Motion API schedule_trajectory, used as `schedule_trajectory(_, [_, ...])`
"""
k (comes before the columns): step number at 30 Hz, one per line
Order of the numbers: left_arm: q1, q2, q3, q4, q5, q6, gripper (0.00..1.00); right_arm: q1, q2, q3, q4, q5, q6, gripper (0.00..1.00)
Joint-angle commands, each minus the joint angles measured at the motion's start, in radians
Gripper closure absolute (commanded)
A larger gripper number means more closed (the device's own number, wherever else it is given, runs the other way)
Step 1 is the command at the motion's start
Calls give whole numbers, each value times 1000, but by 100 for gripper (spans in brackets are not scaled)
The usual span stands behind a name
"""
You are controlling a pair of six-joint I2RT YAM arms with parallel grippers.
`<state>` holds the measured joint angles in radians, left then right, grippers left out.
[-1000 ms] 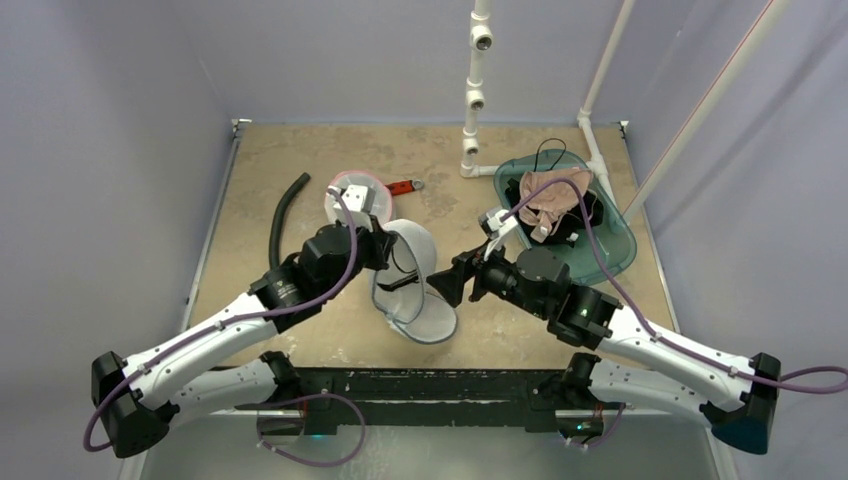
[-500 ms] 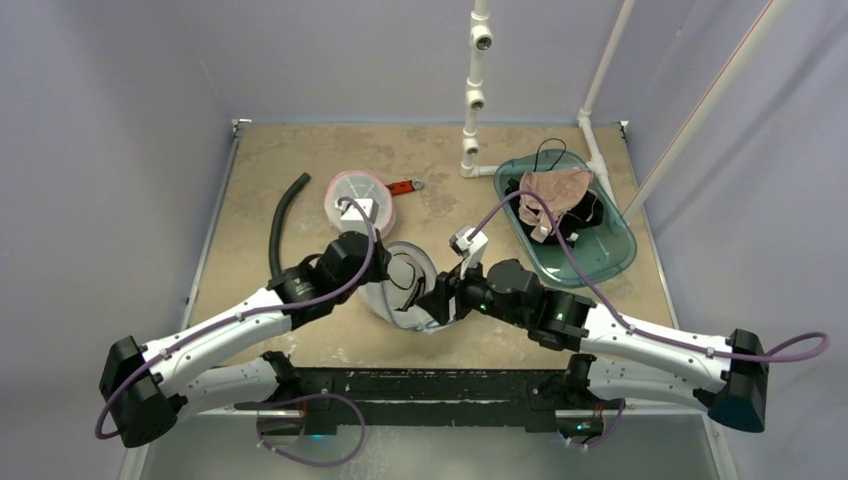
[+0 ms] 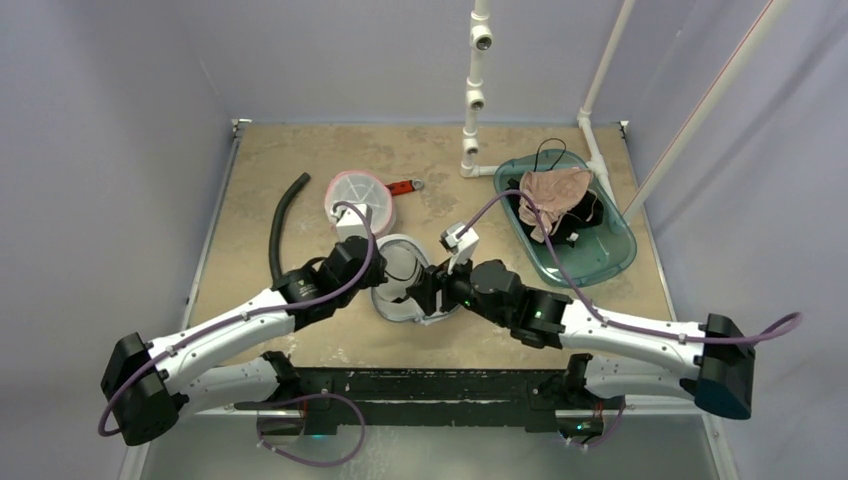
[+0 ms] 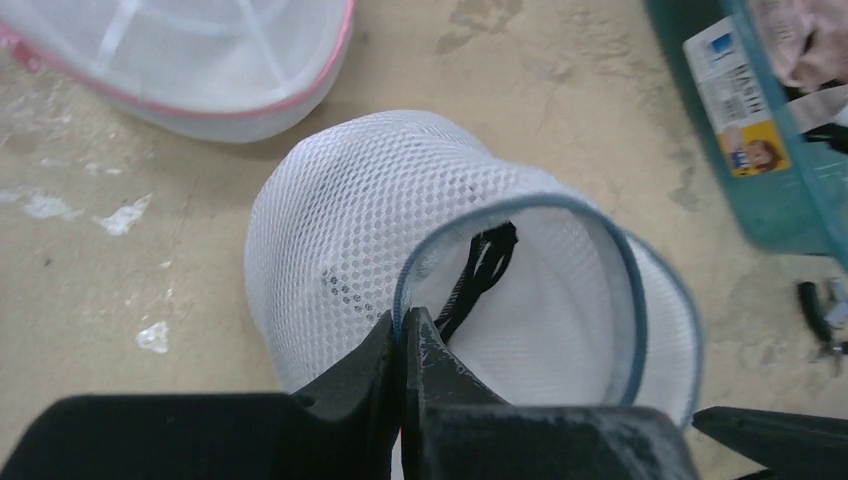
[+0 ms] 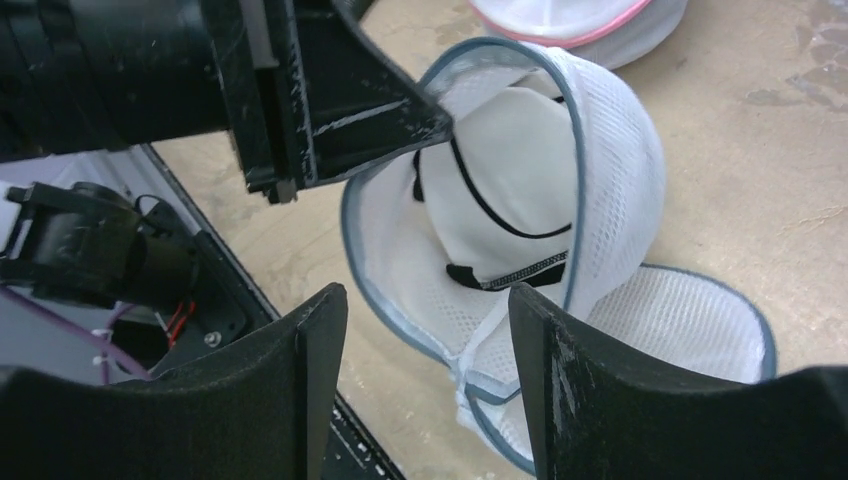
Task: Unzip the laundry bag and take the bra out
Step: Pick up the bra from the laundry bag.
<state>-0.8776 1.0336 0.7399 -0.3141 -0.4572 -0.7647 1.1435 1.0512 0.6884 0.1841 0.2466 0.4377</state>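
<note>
The white mesh laundry bag (image 3: 392, 300) with blue-grey trim lies open at the table's middle, between both grippers. My left gripper (image 3: 384, 270) is shut on the bag's rim (image 4: 405, 318) and holds the opening up. Inside the bag (image 5: 620, 170) a white bra cup with black straps (image 5: 500, 200) shows; one black strap (image 4: 480, 270) hangs just past my left fingers. My right gripper (image 5: 428, 295) is open and empty, hovering just in front of the bag's mouth, its place in the top view (image 3: 422, 290) being right beside the bag.
A second mesh bag with pink trim (image 3: 358, 197) sits behind the left gripper. A teal bin (image 3: 612, 255) with garments stands at the right. A black hose (image 3: 283, 215) lies at the left, a red item (image 3: 402, 186) and white pipe frame (image 3: 472, 100) at the back.
My right arm has swung left and its open gripper has come up to the bag's mouth. My left gripper has drawn the bag's rim nearer to the table's front edge.
</note>
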Motion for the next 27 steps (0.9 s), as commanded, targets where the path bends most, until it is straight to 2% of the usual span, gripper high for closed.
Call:
schedule_trajectory(1, [-2, -28, -43, -4, -77, 5, 100, 4, 88, -10, 139, 69, -11, 37])
schedule_trajectory(5, [-2, -11, -30, -23, -91, 16, 100, 5, 144, -6, 226, 48, -52, 38])
schedule_trajectory(14, [-2, 11, -45, -34, -135, -14, 100, 3, 306, 75, 213, 25, -49, 37])
schedule_trajectory(18, [-2, 15, -75, -41, -135, -38, 100, -14, 398, 127, 142, 56, -25, 36])
schedule_trajectory(27, [-3, -36, -171, -5, -75, -62, 100, -53, 384, 20, 77, 78, 116, 30])
